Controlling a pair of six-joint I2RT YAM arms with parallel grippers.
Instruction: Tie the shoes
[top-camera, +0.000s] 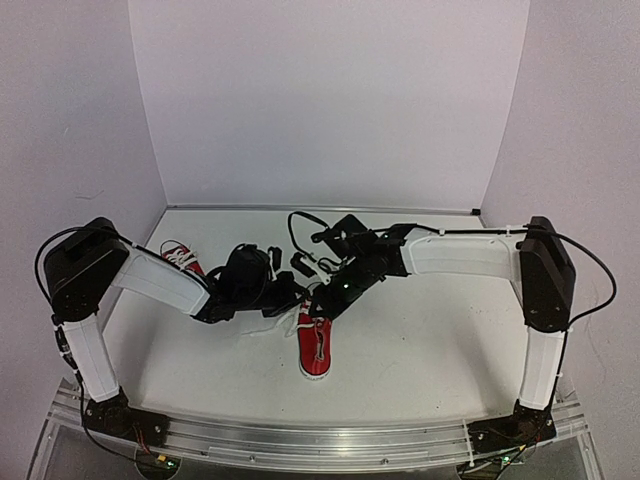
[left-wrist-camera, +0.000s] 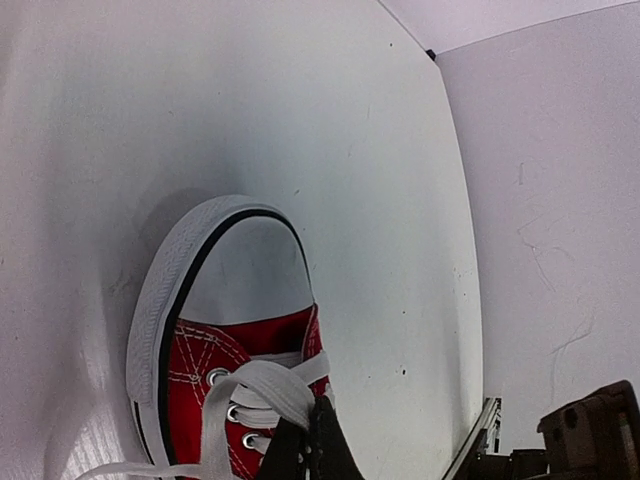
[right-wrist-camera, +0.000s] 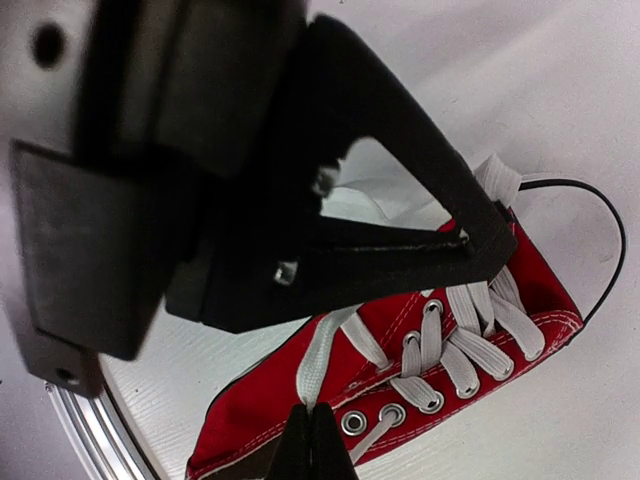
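- Red canvas and white rubber show from the top camera. One red sneaker (top-camera: 315, 350) lies mid-table (top-camera: 430, 350), its white end toward the arm bases. Both arms reach inward and meet over its far end, with the left gripper (top-camera: 290, 300) and the right gripper (top-camera: 324, 300) just beside each other. Their jaws are too small here to read. A second sneaker (top-camera: 179, 257) sits at the far left, partly hidden behind the left forearm.
- Left wrist: the red sneaker (left-wrist-camera: 200, 350) fills the lower left, its white toe cap pointing up the picture. The left gripper (left-wrist-camera: 312, 445) has its fingers pressed together at the bottom edge. Their tips are pinched on the white lace (left-wrist-camera: 250, 390) beside the eyelets.
- Right wrist: the red sneaker (right-wrist-camera: 520, 290) lies on a diagonal, its lacing rows in plain sight. The right gripper (right-wrist-camera: 312, 445) is closed, and a strand of the white lace (right-wrist-camera: 318, 365) runs down into its tips. The left gripper (right-wrist-camera: 480, 240) looms large above, its tip at the upper lacing.
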